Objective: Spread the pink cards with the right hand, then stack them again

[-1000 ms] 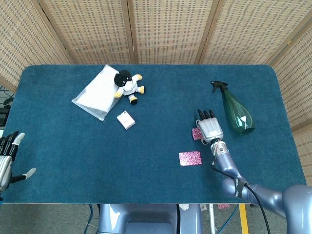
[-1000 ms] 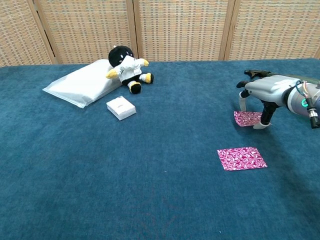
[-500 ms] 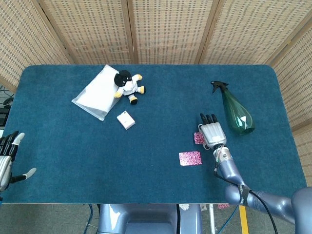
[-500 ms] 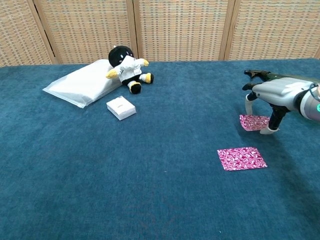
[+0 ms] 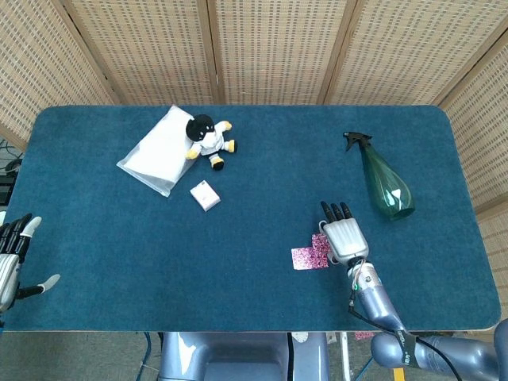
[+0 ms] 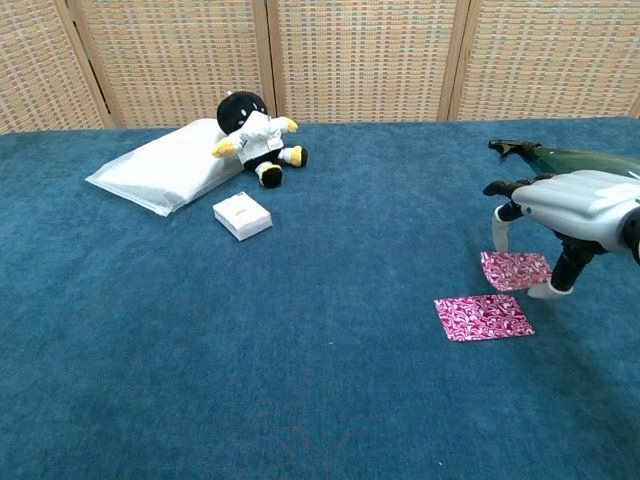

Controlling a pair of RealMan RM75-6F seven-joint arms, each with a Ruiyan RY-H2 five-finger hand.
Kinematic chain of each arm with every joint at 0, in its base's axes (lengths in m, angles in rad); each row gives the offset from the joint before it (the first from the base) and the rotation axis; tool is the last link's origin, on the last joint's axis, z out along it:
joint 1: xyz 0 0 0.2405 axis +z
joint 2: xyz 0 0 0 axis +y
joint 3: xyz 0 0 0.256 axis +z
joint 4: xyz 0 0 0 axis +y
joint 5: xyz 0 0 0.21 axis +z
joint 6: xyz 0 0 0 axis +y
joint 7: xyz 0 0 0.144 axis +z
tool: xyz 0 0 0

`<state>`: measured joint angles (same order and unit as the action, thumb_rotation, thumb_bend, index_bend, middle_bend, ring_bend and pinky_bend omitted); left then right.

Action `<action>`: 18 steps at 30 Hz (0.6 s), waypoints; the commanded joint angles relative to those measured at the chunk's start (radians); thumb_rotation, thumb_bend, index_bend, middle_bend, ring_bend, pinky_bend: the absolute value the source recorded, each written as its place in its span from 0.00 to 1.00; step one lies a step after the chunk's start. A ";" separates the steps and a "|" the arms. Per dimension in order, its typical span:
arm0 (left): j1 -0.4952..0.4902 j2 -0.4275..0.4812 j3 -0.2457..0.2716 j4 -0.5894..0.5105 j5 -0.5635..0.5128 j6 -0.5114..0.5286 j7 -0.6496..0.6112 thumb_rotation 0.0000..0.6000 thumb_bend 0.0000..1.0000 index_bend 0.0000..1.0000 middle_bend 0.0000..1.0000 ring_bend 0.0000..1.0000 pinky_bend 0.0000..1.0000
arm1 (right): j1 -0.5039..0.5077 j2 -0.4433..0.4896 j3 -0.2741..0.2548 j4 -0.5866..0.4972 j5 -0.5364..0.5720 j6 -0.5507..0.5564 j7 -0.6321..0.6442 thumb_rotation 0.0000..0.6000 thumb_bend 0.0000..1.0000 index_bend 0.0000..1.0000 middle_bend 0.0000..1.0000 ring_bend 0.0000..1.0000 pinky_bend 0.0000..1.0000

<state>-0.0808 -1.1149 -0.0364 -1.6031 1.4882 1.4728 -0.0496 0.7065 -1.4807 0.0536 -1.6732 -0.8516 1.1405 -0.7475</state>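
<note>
Two pink patterned cards are out on the blue table. One card lies flat and free. The second card sits just behind it, almost touching it, under my right hand. That hand arches palm down over this card, a fingertip at its far left corner and the thumb at its near right corner, pinching it between them. My left hand rests at the table's left edge with fingers apart, holding nothing; the chest view does not show it.
A green spray bottle lies behind and right of my right hand. At the back left are a white pouch, a plush doll and a small white box. The table's front edge runs a short way in front of the cards.
My right hand has moved toward the front edge, bringing the second card with it until it nearly meets the free card. The left hand and the other objects stayed put.
</note>
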 commanded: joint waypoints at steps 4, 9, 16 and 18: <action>0.000 0.000 0.001 0.003 0.004 0.002 -0.007 1.00 0.00 0.00 0.00 0.00 0.00 | -0.023 -0.029 -0.034 -0.043 -0.030 0.047 -0.049 1.00 0.37 0.55 0.02 0.00 0.04; 0.001 -0.001 0.002 0.006 0.008 0.005 -0.013 1.00 0.00 0.00 0.00 0.00 0.00 | -0.030 -0.069 -0.036 -0.028 -0.016 0.057 -0.073 1.00 0.37 0.55 0.02 0.00 0.04; 0.001 -0.003 0.001 0.010 0.010 0.008 -0.018 1.00 0.00 0.00 0.00 0.00 0.00 | -0.030 -0.111 -0.018 0.004 0.029 0.057 -0.102 1.00 0.37 0.55 0.02 0.00 0.04; 0.001 -0.003 0.001 0.010 0.009 0.008 -0.017 1.00 0.00 0.00 0.00 0.00 0.00 | -0.028 -0.116 -0.012 0.008 0.041 0.055 -0.109 1.00 0.38 0.55 0.02 0.00 0.04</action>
<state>-0.0800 -1.1180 -0.0353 -1.5929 1.4976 1.4805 -0.0667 0.6773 -1.5931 0.0376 -1.6685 -0.8158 1.1963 -0.8525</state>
